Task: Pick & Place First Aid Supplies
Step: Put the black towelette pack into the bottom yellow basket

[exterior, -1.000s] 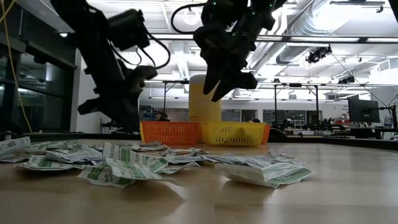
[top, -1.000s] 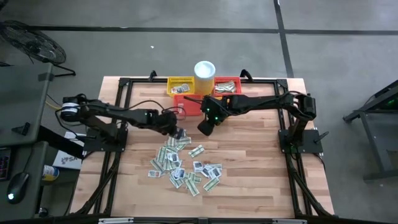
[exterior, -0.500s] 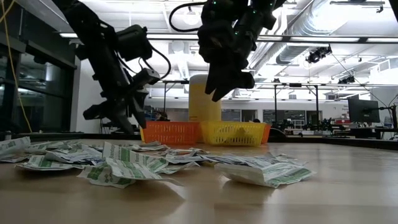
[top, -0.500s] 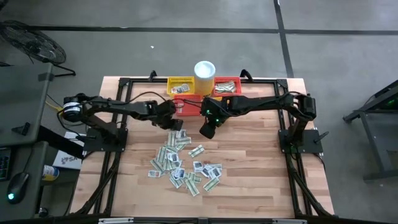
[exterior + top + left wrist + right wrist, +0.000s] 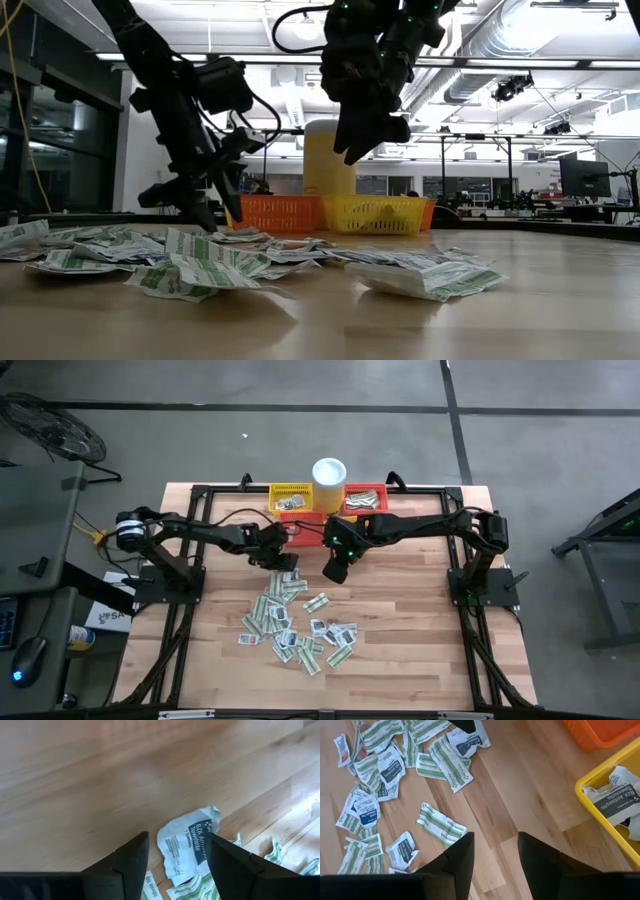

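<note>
The wooden surface (image 5: 400, 620) stands on grey floor, with an open hall and ceiling lights behind. Sachets (image 5: 295, 625) lie scattered mid-surface. The left hand (image 5: 284, 561) hovers at the pile's far edge, fingers apart, holding nothing. The right hand (image 5: 333, 571) hangs above the surface nearby, fingers apart, empty.
</note>
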Robot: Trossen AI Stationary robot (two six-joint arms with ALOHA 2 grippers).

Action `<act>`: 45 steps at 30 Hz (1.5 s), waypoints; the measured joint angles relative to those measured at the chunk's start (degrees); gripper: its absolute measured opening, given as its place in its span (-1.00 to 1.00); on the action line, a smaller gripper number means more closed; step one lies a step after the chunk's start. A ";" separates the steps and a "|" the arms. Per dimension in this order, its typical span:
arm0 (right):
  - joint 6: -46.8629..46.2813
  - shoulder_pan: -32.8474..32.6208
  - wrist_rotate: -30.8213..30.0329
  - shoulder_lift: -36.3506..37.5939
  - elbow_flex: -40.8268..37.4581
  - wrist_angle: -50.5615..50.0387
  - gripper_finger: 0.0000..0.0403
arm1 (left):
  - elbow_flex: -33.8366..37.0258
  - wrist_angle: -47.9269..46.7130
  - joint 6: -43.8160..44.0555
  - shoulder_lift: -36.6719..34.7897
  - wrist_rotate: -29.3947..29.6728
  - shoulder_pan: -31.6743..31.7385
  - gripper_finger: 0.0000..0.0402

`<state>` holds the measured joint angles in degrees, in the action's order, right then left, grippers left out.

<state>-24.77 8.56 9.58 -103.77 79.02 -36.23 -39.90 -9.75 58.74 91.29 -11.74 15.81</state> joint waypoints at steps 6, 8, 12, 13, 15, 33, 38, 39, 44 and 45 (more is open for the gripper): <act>0.00 0.00 0.02 0.00 0.00 -0.29 -0.28 | 0.04 0.17 -0.38 0.11 0.08 -0.04 -0.04; 0.00 0.00 0.02 0.00 0.00 -0.58 -0.28 | 0.04 0.19 -0.37 0.12 -0.01 -0.04 -0.04; -0.02 0.00 0.02 0.00 0.00 -1.02 -0.28 | 0.11 0.64 -0.41 0.19 -0.79 -0.04 -0.04; -0.05 0.00 0.02 0.00 0.00 -1.03 -0.28 | 0.12 0.90 -0.41 0.22 -0.99 -0.04 -0.04; -0.09 0.00 0.02 0.00 0.00 -1.03 -0.28 | 0.15 1.45 -0.41 0.28 -1.45 -0.04 -0.04; 1.28 -9.01 -14.22 0.00 -0.02 6.52 -0.54 | 0.19 2.73 -2.07 0.35 -2.30 -0.06 -0.04; 1.32 -10.88 -18.46 0.00 -0.02 8.04 -0.93 | 0.19 2.70 -2.99 0.34 -2.50 -0.06 -0.04; 1.31 -11.07 -19.01 0.00 -0.02 8.12 -0.96 | 0.19 2.70 -2.99 0.33 -2.55 -0.06 -0.04; 0.28 -11.37 -18.07 0.00 -3.89 15.95 -0.99 | 0.19 2.70 -3.43 0.33 -2.89 -0.06 -0.04; -0.45 -11.37 -17.54 -0.04 -5.45 18.96 -0.99 | 0.19 2.70 -3.45 0.33 -2.95 -0.06 -0.04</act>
<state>-25.22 -2.81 -7.95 -103.81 73.57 -17.27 -39.70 -7.05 55.29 91.61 -14.69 15.75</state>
